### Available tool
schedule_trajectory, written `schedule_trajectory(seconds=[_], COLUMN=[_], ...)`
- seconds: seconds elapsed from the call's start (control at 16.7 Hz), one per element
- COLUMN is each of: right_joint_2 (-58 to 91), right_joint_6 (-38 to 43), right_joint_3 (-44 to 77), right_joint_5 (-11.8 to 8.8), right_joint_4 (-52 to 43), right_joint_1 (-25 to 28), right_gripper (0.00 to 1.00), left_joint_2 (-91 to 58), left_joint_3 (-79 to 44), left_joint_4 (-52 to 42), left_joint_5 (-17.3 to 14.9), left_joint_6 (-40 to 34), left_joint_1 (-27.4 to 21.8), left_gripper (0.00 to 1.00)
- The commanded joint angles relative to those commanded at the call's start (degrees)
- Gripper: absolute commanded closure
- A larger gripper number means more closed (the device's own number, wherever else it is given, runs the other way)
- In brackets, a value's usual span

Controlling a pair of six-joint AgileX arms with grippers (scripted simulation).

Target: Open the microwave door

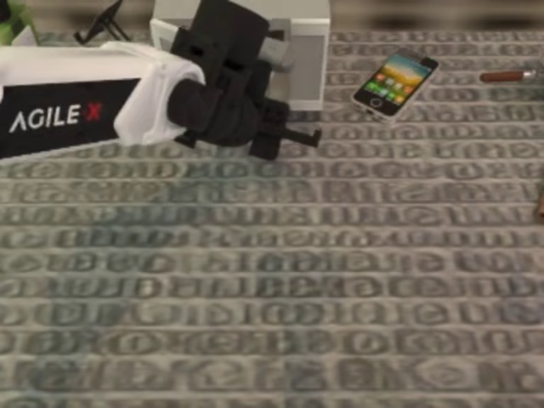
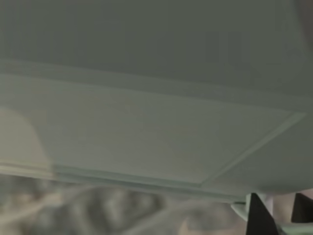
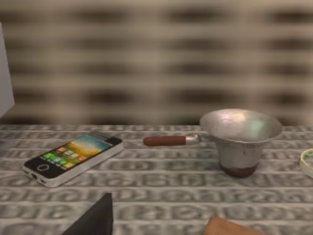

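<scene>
**Door: left gripper at the front, hold not confirmed**

The door (image 2: 146,137) faces the near side of the microwave (image 1: 297,34), which stands at the far edge of the table (image 1: 272,280), left of centre. In the top view the left arm reaches in from the left, and the left gripper (image 1: 285,136) sits low against the front of the microwave. Whether its fingers are apart or together I cannot tell. The left wrist view is filled by the pale panel and its window outline at very close range; two dark fingertips (image 2: 259,218) show at its corner, just under the panel's lower edge.

Risks, as judged. If the fingers have no firm purchase on the door edge, a pull is likely to slip off and leave the door closed. A pull along a straight line instead of the hinge arc could drag the whole microwave across the table. The phone (image 1: 395,81) lies just right of the microwave and could be struck by a swinging door or the arm.

The surface is a grey patterned cloth, flat and mostly bare on the near side. A metal pot (image 3: 242,139) with a brown handle stands further right, well apart from the microwave. The right gripper is not in the top view; its state cannot be told. Behind the table is a striped brown wall (image 3: 156,58).
</scene>
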State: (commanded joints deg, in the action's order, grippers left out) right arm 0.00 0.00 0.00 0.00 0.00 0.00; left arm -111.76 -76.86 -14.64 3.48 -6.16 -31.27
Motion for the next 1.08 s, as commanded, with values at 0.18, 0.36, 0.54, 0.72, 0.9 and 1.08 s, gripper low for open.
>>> schedule_trajectory(seconds=[0.18, 0.36, 0.54, 0.72, 0.9, 1.08], right_joint_2=[0.0, 0.0, 0.0, 0.0, 0.0, 0.0], right_joint_6=[0.0, 0.0, 0.0, 0.0, 0.0, 0.0], right_joint_3=[0.0, 0.0, 0.0, 0.0, 0.0, 0.0], right_joint_5=[0.0, 0.0, 0.0, 0.0, 0.0, 0.0], right_joint_4=[0.0, 0.0, 0.0, 0.0, 0.0, 0.0], right_joint_1=[0.0, 0.0, 0.0, 0.0, 0.0, 0.0], right_gripper=[0.0, 0.0, 0.0, 0.0, 0.0, 0.0], left_joint_2=[0.7, 0.7, 0.7, 0.7, 0.7, 0.7], left_joint_3=[0.7, 0.7, 0.7, 0.7, 0.7, 0.7], left_joint_4=[0.4, 0.4, 0.4, 0.4, 0.4, 0.4], left_joint_5=[-0.9, -0.9, -0.9, -0.9, -0.9, -0.9], left_joint_6=[0.9, 0.9, 0.9, 0.9, 0.9, 0.9], left_joint_1=[0.3, 0.3, 0.3, 0.3, 0.3, 0.3], left_gripper=[1.0, 1.0, 1.0, 1.0, 1.0, 1.0])
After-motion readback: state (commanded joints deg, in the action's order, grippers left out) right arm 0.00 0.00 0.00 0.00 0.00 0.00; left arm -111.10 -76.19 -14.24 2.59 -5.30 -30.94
